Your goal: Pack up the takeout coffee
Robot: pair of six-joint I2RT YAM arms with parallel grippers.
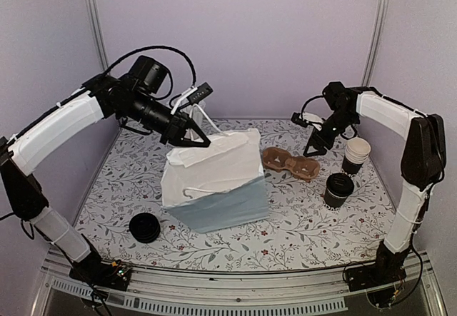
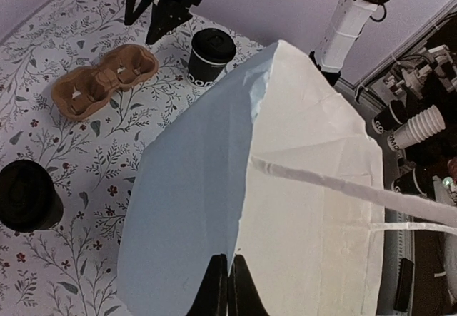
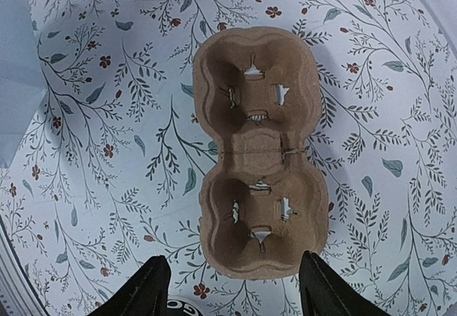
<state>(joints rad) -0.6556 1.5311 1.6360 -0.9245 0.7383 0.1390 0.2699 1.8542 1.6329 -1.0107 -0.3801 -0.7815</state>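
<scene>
The takeout coffee (image 1: 338, 189), a black lidded cup, stands on the table right of the bag; it also shows in the left wrist view (image 2: 211, 55). A second black lidded cup (image 2: 25, 195) stands beyond the bag, hidden in the top view. The white and pale blue paper bag (image 1: 214, 180) stands mid-table. My left gripper (image 1: 196, 139) is shut on the bag's top edge (image 2: 227, 277). My right gripper (image 1: 314, 148) is open and empty, hovering over the near end of the brown two-cup carrier (image 3: 257, 152), which is empty.
A stack of unlidded white cups (image 1: 355, 155) stands at the right, behind the coffee. A low pile of black lids (image 1: 145, 227) lies front left. The carrier (image 1: 289, 162) lies between the bag and the cup stack. The bag's handle strap (image 2: 343, 184) hangs across its mouth.
</scene>
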